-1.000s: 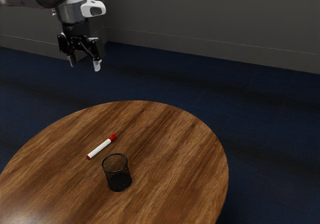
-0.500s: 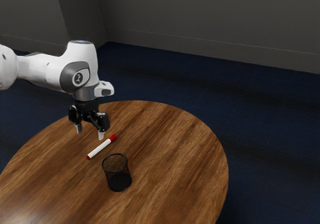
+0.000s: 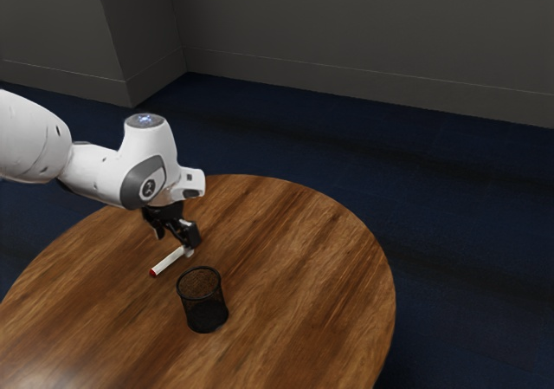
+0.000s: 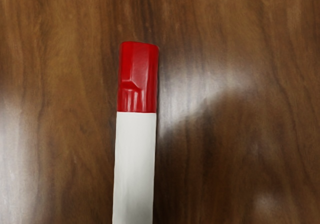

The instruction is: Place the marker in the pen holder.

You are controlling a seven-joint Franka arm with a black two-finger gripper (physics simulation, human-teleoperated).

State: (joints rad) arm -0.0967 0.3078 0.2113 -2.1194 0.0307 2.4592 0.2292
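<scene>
My claw (image 3: 181,246): down at the marker (image 3: 167,262), honestly can't tell how open I am or if I've got a grip
Marker: lying on the table (image 3: 294,268), near the pen holder (image 3: 204,304)

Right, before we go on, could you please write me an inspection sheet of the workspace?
Surface: round wooden table, brown with darker grain.
Marker: lying on the table, white body with a red cap; it is outside the pen holder.
Pen holder: black mesh, upright on the table beside the marker; nothing seen inside.
Clutter: nothing seen.
Hand: low at the marker; whether it grips it, I cannot tell.
Cables: nothing seen.
Surroundings: dark blue floor and plain grey walls.
</scene>
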